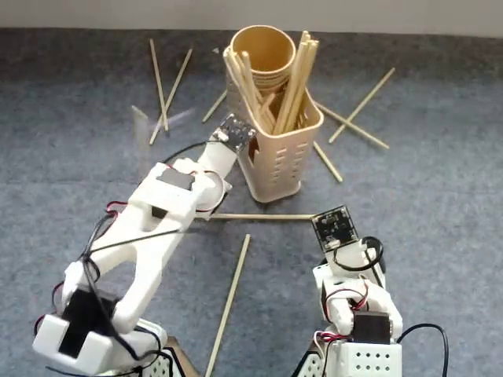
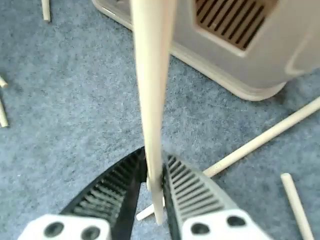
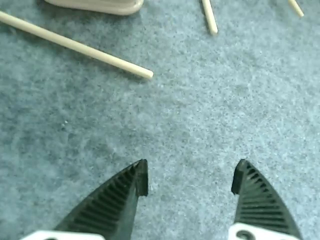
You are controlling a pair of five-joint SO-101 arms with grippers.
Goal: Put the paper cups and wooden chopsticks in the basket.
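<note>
The left end effector (image 2: 154,172) is clenched on one wooden stick, the held chopstick (image 2: 150,90). It is pinched near one end. Its long side runs straight out from the fingers, toward the basket (image 2: 250,65). The far end goes past the edge of the left wrist view, so I cannot tell if the tip is inside the basket. In the high view, the left arm's wrist sits just beside the basket wall and covers the grip.

The high view also shows the tall basket standing upright. The paper cups (image 1: 263,49) are stacked inside it. The standing chopsticks (image 1: 295,78) lean in it with their ends pointing up. Other sticks lie flat on the grey worktop (image 1: 440,236) around the basket. The sideways chopstick (image 1: 263,216) lies across, between the two arms and just in front of the basket. The slanted chopstick (image 1: 229,302) lies nearer the arm bases, with one end pointing up toward the basket.

The right end effector (image 3: 191,177) is released, with its fingers wide apart above the worktop. Its wrist view shows one end of a flat stick near the basket's foot.
</note>
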